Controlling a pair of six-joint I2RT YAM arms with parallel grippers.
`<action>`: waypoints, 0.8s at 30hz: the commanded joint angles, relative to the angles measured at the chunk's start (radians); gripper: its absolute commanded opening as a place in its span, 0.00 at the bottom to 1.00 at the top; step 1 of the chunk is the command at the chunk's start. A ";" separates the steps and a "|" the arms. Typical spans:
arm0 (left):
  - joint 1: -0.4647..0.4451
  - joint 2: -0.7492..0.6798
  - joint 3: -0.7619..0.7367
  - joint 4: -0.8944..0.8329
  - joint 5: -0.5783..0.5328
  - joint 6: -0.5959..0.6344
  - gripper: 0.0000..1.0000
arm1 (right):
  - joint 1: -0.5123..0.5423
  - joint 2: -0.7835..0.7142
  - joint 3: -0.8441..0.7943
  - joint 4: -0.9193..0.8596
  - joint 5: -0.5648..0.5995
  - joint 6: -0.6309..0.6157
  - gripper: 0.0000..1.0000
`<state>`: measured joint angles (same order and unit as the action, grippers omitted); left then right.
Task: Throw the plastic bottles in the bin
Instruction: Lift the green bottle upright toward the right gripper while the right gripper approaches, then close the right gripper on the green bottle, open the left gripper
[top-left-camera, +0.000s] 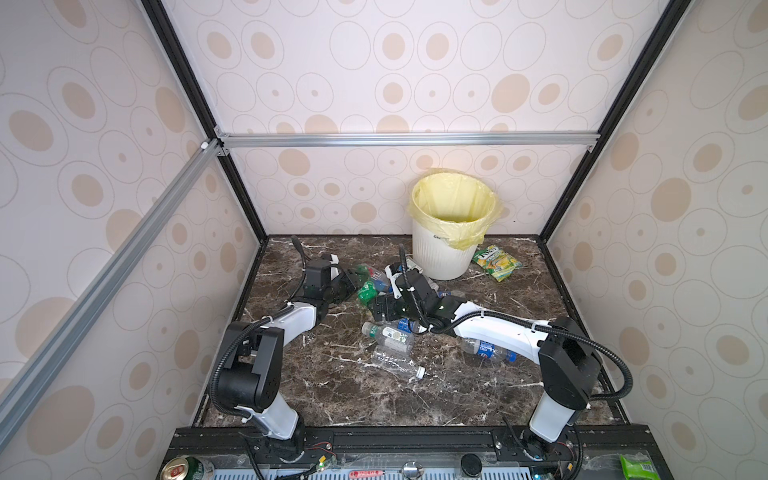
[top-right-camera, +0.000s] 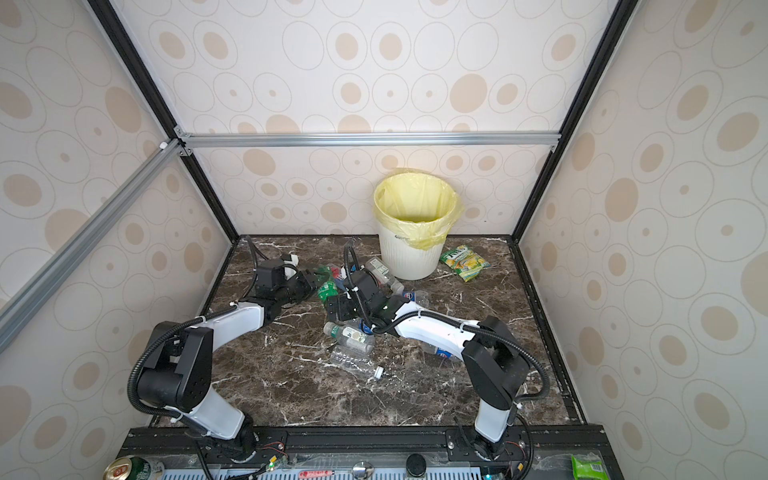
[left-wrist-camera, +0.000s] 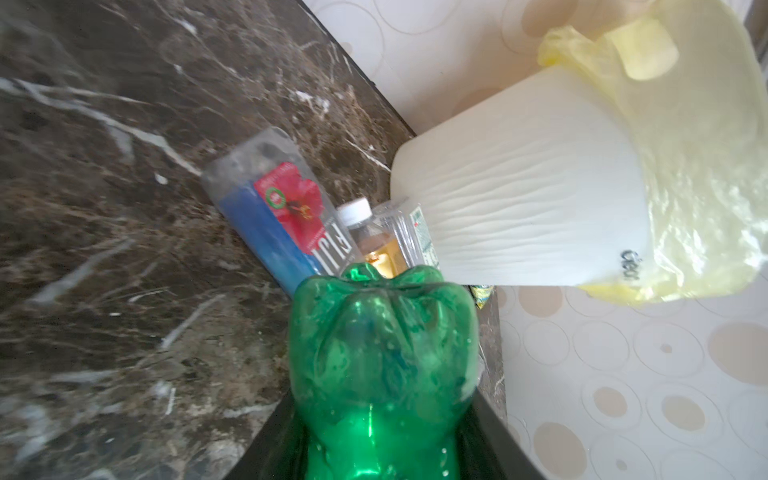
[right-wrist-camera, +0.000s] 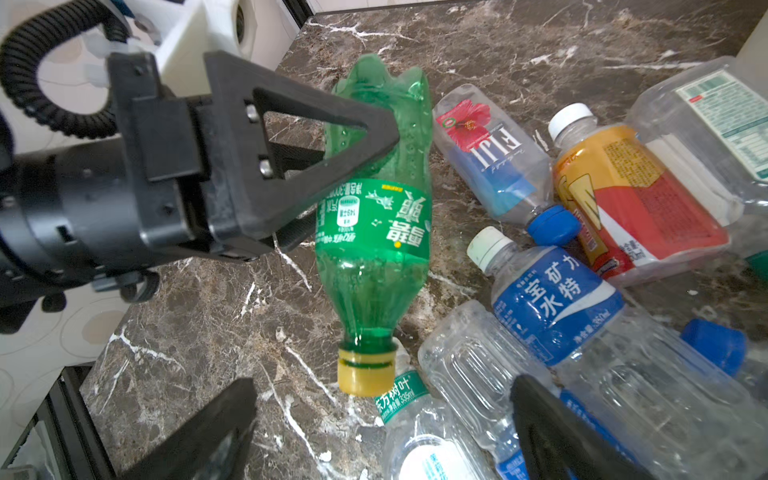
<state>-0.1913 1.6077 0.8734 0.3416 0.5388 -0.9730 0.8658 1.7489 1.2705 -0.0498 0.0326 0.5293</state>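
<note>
- The left gripper's (right-wrist-camera: 353, 174) fingers (right-wrist-camera: 365, 137) were narrowed and clamped on a green bottle (right-wrist-camera: 374, 232), gripping it on the ribbed part between the label and the base.
- The bottle's yellow cap (right-wrist-camera: 365, 372) stuck out past the grip, over a clear bottle with a green label (right-wrist-camera: 419, 419); its lumpy base pointed towards the bin (left-wrist-camera: 519, 216).
- I couldn't tell whether the green bottle was clear of the table (top-left-camera: 415, 399).
- The right gripper (right-wrist-camera: 380, 436) stood just beside it with its fingers (right-wrist-camera: 208, 436) spread wide and nothing between them, above the heap of bottles.
- In that heap lay a clear bottle with a red flower and a blue cap (right-wrist-camera: 494, 166), an orange-red one with a white cap (right-wrist-camera: 631, 199) and a blue-labelled one (right-wrist-camera: 552, 299), all on their sides and touching.
- Nearer the front lay two more clear bottles (top-left-camera: 390, 334), (top-left-camera: 397, 363), and another showed under the right arm (top-left-camera: 488, 351).
- The bin stood upright at the back of the table, right of the middle, its yellow bag (top-left-camera: 455, 199) folded over the rim, with bottles near its foot.
- A green-yellow snack packet (top-left-camera: 496, 262) lay just beside the bin.
</note>
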 joint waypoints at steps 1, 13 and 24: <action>0.000 -0.035 0.008 0.059 0.048 -0.029 0.51 | 0.004 0.016 0.044 0.025 0.018 0.028 0.98; -0.004 -0.037 0.039 0.072 0.116 -0.028 0.51 | -0.026 0.070 0.112 0.016 0.023 0.026 0.92; -0.008 -0.019 0.033 0.133 0.164 -0.056 0.52 | -0.045 0.119 0.146 0.028 -0.016 0.015 0.84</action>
<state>-0.1944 1.5936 0.8738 0.4046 0.6590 -1.0004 0.8215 1.8446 1.3842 -0.0319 0.0250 0.5419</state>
